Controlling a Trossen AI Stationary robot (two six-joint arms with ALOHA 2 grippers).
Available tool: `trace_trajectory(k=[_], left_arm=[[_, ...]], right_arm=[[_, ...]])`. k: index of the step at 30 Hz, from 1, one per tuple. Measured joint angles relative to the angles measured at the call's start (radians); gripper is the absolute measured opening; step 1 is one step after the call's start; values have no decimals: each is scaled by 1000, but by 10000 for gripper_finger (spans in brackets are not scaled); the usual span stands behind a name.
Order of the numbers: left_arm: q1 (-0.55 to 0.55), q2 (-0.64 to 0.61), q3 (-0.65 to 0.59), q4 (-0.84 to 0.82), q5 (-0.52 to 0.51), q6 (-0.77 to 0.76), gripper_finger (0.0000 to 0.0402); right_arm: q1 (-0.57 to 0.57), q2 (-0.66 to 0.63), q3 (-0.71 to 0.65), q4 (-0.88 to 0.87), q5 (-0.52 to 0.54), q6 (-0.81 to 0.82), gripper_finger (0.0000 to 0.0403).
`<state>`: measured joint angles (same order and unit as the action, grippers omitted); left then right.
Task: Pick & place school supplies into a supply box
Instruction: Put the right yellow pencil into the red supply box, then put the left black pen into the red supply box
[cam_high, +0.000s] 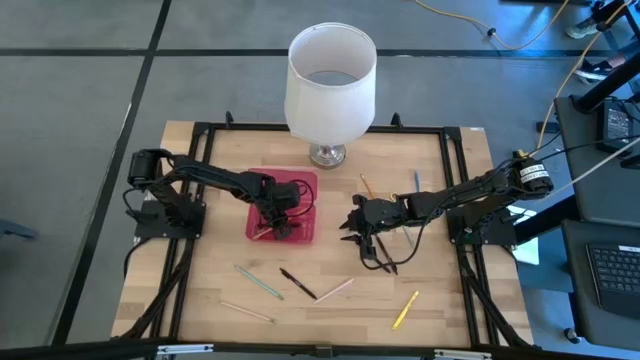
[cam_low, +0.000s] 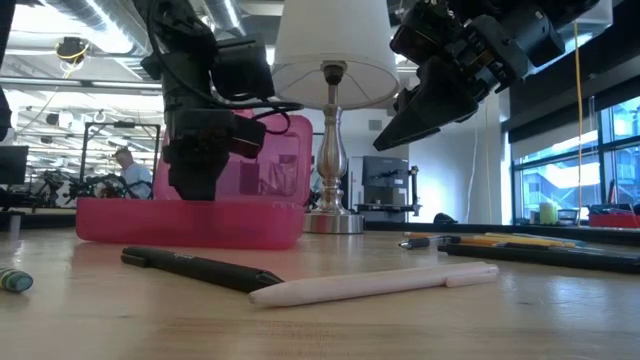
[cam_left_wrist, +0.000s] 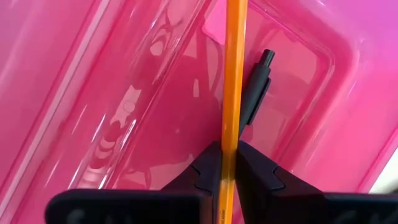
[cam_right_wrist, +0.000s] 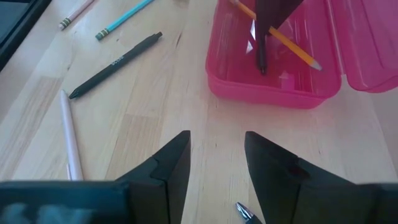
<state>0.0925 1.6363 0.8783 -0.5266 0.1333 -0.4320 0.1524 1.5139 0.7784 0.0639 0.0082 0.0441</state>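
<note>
the left hand is hanging inside the open pink supply box, its fingers clamped on an orange pencil that is lying nearly level across the box; the pencil's ends are cut off by the left wrist view's edge, so whether the tip is touching the floor is not clear. a black pen is lying in the box just beside the pencil, partly hidden behind it. from the low view the left hand is covering much of the box's raised lid. the box is sitting on the desk at roughly the centre, toward nine o'clock, with a white lamp standing at twelve o'clock. the right hand is hovering above the desk at about three o'clock from the box, its fingers apart and gripping nothing. at about six o'clock a black pen, a pale pencil, a teal pencil and a yellow pencil are lying loose. more thin supplies near the right arm are half hidden under it and are hard to tell apart.
</note>
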Motion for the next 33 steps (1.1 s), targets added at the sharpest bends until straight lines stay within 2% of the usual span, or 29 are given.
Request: trace_trajectory(k=[13, 33], left_arm=[[0, -3, 0, 55, 0, 0, 70], [0, -10, 0, 126, 16, 93, 197]], right_arm=[[0, 0, 0, -18, 0, 0, 156], [0, 0, 0, -27, 0, 0, 156]])
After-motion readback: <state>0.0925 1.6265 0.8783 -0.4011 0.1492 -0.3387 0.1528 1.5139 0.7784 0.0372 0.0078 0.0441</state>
